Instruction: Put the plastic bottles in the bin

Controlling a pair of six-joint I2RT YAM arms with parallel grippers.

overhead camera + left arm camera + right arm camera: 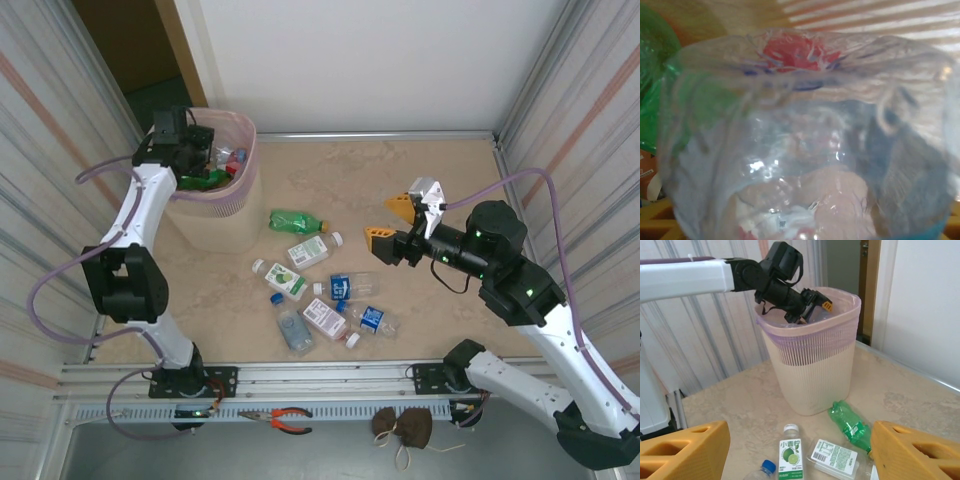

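Nearest the arms' bases, seven or so small plastic bottles [327, 320] are lying on their sides on the beige marbled tabletop [450, 170]. They are loosely clustered where either arm could reach them, waiting to be cleared.

Just beyond them, to the right, the right gripper [385, 222] is hovering above the table with its orange fingers spread wide and nothing between them. Its arm is bending at the elbow and pointing left, probably lining up on the green plastic bottle [297, 221].

Farthest back, the tall beige ribbed wastebasket with a pink liner [215, 225] is standing in the far-left corner with several bottles inside. The left arm is stretching up and forward, so the left gripper [200, 148] is hanging over the rim. A clear red-capped bottle [805, 150] is sitting right against its camera (clamped or lying loose, I cannot tell).
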